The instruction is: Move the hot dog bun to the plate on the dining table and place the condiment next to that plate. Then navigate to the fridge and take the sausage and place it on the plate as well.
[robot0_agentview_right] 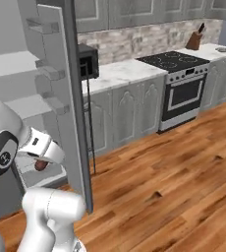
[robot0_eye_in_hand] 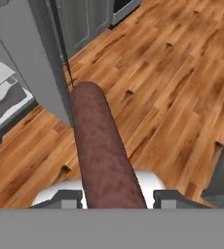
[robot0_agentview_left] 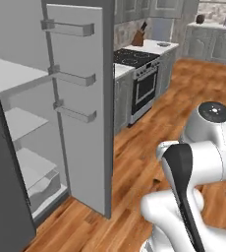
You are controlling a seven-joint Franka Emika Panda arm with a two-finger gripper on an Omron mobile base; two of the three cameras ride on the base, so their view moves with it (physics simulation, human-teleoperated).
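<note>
The sausage (robot0_eye_in_hand: 102, 146), a dark red-brown cylinder, runs up the middle of the hand view from between my two finger tips, over the wooden floor. My gripper (robot0_eye_in_hand: 116, 197) is shut on its near end. From the right base camera the sausage (robot0_agentview_right: 40, 166) shows as a small dark red spot under my hand (robot0_agentview_right: 41, 150), just in front of the fridge's lower shelves. The fridge (robot0_agentview_left: 16, 123) stands open, with its grey door (robot0_agentview_left: 80, 98) swung out and pale grey shelves inside. The hot dog bun, plate, dining table and condiment are out of view.
The open fridge door (robot0_agentview_right: 61, 98) stands edge-on right beside my arm. Behind it run grey cabinets with a marble counter (robot0_agentview_right: 120, 71), a stove with oven (robot0_agentview_right: 183, 83) and a knife block (robot0_agentview_right: 196, 39). Wooden floor (robot0_agentview_right: 174, 187) stretches to the right.
</note>
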